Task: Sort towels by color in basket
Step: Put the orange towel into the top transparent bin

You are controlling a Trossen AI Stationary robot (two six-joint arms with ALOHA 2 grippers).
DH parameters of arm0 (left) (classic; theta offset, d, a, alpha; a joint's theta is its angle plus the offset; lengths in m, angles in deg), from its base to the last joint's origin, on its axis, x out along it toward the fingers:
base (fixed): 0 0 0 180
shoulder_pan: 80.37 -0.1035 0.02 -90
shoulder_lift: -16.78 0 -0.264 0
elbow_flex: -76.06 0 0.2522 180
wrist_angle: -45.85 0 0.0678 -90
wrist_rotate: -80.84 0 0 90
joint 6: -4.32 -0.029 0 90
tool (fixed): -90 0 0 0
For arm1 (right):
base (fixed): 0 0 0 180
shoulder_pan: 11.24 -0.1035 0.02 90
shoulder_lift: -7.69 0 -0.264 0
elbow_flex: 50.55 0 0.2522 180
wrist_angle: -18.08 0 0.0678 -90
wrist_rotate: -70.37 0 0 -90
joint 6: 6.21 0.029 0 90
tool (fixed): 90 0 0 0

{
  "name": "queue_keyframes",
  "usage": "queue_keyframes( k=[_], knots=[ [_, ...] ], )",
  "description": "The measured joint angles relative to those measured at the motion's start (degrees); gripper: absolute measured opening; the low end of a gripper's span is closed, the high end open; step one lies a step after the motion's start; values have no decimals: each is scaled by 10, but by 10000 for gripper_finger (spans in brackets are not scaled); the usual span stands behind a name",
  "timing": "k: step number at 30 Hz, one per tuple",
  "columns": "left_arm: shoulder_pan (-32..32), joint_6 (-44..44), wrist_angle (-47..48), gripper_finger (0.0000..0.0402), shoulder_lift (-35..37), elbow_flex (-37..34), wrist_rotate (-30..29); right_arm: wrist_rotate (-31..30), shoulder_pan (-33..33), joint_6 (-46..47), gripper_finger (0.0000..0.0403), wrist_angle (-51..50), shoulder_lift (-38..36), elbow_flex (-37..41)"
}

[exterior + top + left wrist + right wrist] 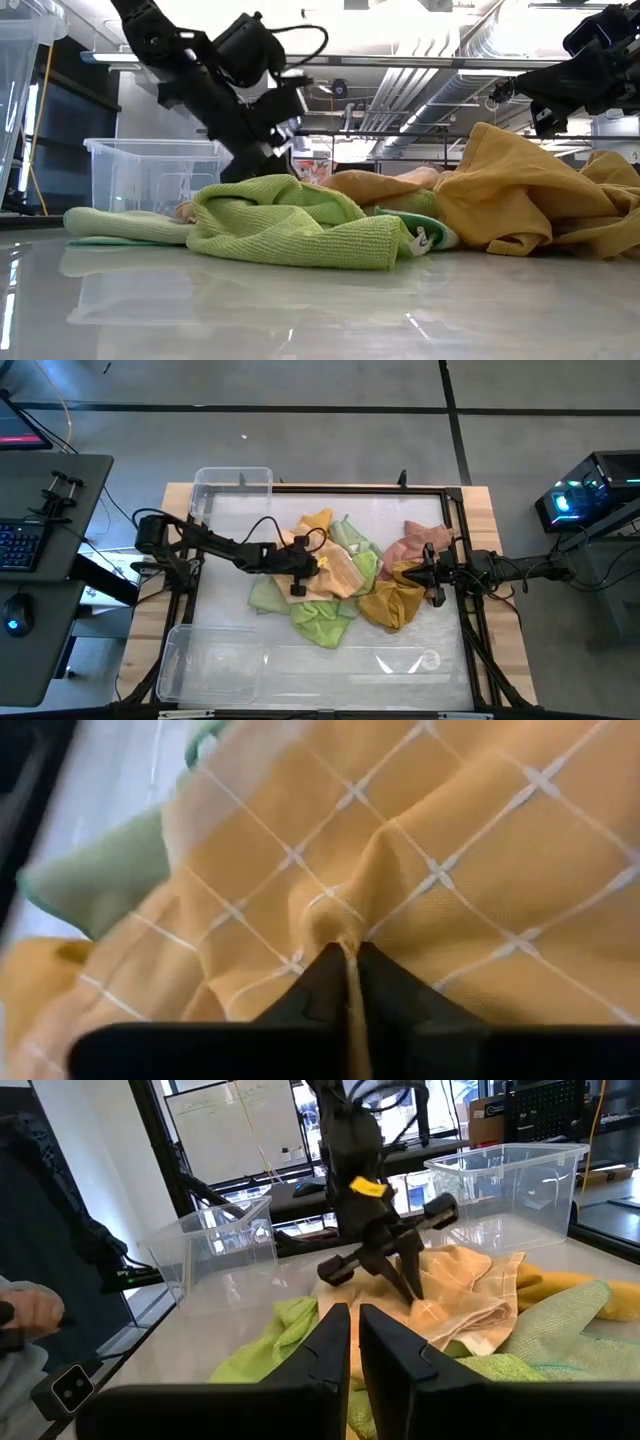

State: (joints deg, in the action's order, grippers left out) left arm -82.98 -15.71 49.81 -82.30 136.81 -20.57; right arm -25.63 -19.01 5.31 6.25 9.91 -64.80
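The towels lie in one heap mid-table: peach-orange with white grid lines [338, 572], lime green [320, 618], pale green [352, 540], mustard yellow [390, 602] and salmon pink [415, 545]. My left gripper [300, 575] reaches in from the table's left and is shut on the peach-orange towel [450, 840]. My right gripper [432, 575] is shut and hangs in the air [545, 112] above the mustard towel [520, 200], touching nothing. In the low view the lime green towel [290, 225] hides the left fingertips. My left gripper pinches a small raised fold [345, 925] of the peach-orange towel between its two fingers [320, 985], coming from above and slanting down. The cloth is drawn up into a peak at the fingertips. The rest of the towel still lies on the heap [460, 1285].
A clear plastic bin [232, 485] stands at the table's far left corner and another [205, 660] at the near left corner. A black frame [455, 510] runs around the work surface. A person's hand [25, 1315] shows beyond the table in the right wrist view.
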Motion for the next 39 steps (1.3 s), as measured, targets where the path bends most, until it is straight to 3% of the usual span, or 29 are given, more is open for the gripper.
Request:
queue_keyframes(
  k=[7, 13, 21, 30, 35, 39],
  knots=[
    [23, -47, 126, 3, 104, 73, -41, 0, 0, 0, 22, 0, 0, 0],
    [43, -121, 202, 1, 218, 152, -143, 0, 0, 0, 22, 0, 0, 0],
    [56, -283, 202, 1, 342, 270, -286, 0, 0, 0, 22, 0, 0, 0],
    [15, -455, 169, 0, 402, 375, -279, 0, 0, 0, 22, 0, 0, 0],
    [-52, -470, 178, 0, 419, 386, -221, 0, 0, 0, 22, 0, 0, 0],
    [-130, -427, 204, 0, 421, 385, -143, 0, 0, 0, 22, 0, 0, 0]
  ],
)
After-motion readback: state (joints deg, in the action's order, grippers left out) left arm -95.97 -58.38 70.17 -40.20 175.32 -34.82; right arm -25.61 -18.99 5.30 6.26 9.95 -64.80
